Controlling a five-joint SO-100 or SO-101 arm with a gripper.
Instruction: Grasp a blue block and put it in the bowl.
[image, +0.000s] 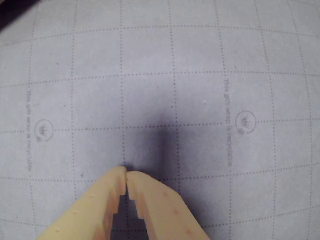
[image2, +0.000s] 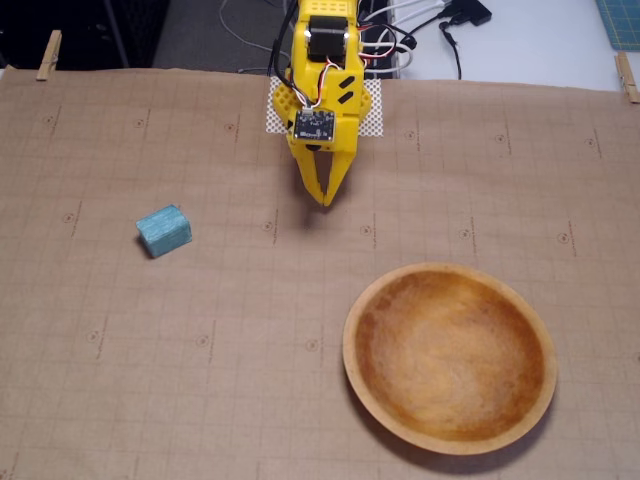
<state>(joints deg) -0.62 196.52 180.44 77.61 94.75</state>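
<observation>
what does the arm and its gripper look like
The arm is bright yellow plastic with black servo blocks, a small circuit board on the wrist and red, black and white wires. The gripper tapers to two pointed fingers, with stepped teeth inside in the wrist view.

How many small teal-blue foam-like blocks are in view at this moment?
1. The small teal-blue rectangular foam-like block lies on the brown gridded paper at the left of the fixed view, apart from the round wooden bowl. The wrist view shows none.

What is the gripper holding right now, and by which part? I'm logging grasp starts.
Nothing. The gripper is shut and empty; the blue block lies apart on the paper.
</observation>
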